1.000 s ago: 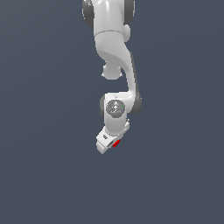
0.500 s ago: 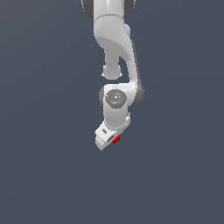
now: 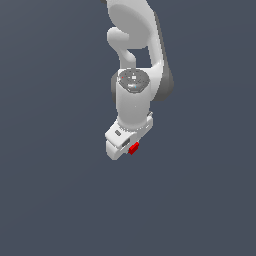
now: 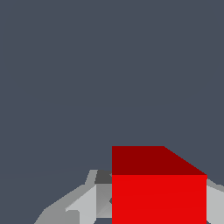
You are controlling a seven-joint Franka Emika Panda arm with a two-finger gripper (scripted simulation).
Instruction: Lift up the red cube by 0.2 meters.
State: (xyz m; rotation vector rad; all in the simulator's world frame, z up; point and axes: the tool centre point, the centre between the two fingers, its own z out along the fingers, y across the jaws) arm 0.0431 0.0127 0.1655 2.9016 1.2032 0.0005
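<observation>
The gripper [image 3: 131, 149] is clamped on the red cube [image 3: 133, 148], which sits between its jaws at the low end of the white Panda arm [image 3: 134, 102], against an even slate-grey backdrop [image 3: 50, 190].

In the exterior view the cube shows as a small red patch on the side of the gripper toward the exterior view's right, mostly hidden by the white gripper body. No table edge, shadow or other object appears in either picture, so how far the cube stands above any surface cannot be read.

The step in hand looks to be the lift itself. Done well, it calls for a straight, steady rise with the jaws kept firmly pressed. The wrist should hold its present angle so the cube does not twist or slip. Any jerk or loosening of the grip risks dropping so small a block.

The wrist view gives what the exterior view cannot. Here the red cube [image 4: 159, 192] fills the near field, one bright face square to the camera and a darker face foreshortened beyond it. Grey-white finger metal [image 4: 85, 203] flanks it on both sides, which confirms the hold. The exterior view alone shows the arm's posture: the last link hangs nearly vertical, with the gripper angled slightly toward the exterior view's left. It also shows how small the cube is beside the gripper.
</observation>
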